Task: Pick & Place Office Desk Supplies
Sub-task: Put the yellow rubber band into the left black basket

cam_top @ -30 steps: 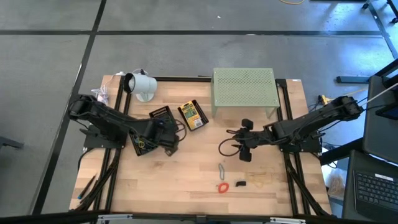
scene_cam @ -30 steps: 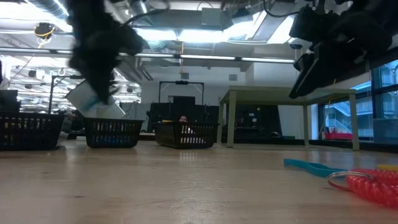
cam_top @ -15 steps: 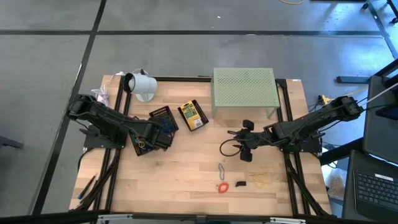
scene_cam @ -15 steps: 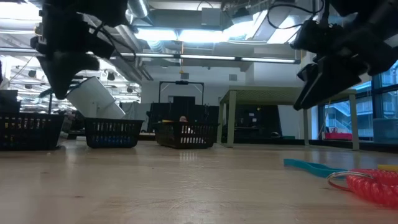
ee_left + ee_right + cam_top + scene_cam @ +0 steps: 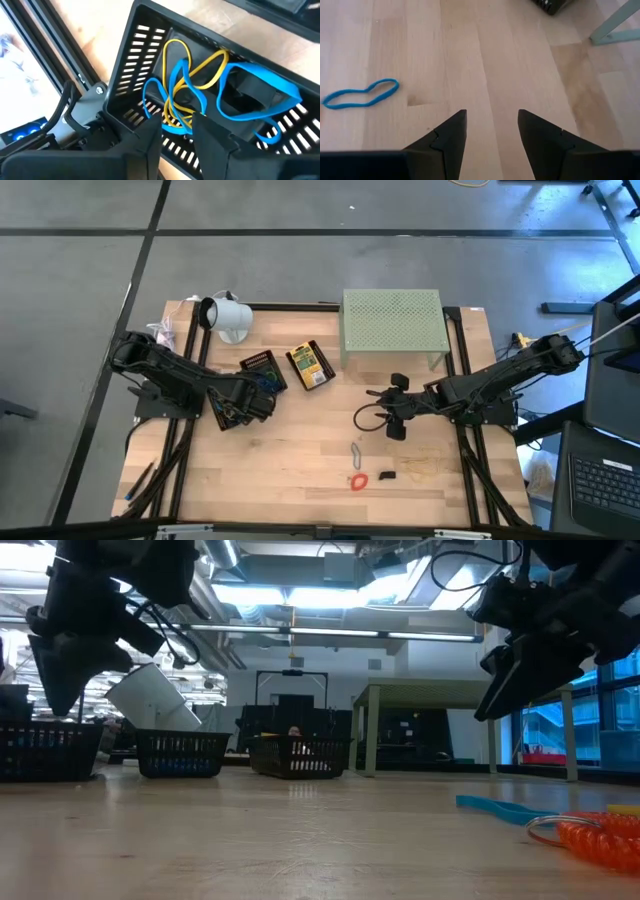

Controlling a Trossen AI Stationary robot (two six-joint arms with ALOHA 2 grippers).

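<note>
My left gripper [image 5: 176, 142] stands open over a black slotted basket [image 5: 131, 75] at the table's left side [image 5: 226, 416], fingers pointing steeply down. Yellow rubber bands [image 5: 207, 75] and blue rubber bands [image 5: 260, 85] lie loose on the basket's floor, just past the fingertips. My right gripper [image 5: 491, 135] hangs open above bare wood right of centre [image 5: 392, 425], holding nothing. A blue rubber band [image 5: 360, 95] lies flat on the table near it. A red band [image 5: 357, 480], a black binder clip [image 5: 387, 476] and tan bands [image 5: 420, 470] lie near the front edge.
A pale green perforated stand [image 5: 392, 325] stands at the back, a white cup-like object [image 5: 228, 317] at the back left. Two more black baskets [image 5: 260, 365] sit left of centre, one with a yellow printed packet [image 5: 308, 365]. The black frame rail [image 5: 75, 107] runs beside the basket.
My left gripper has swung toward the table's left edge, away from the middle baskets, and tipped to point more steeply down over the leftmost basket. My right gripper has kept its place.
</note>
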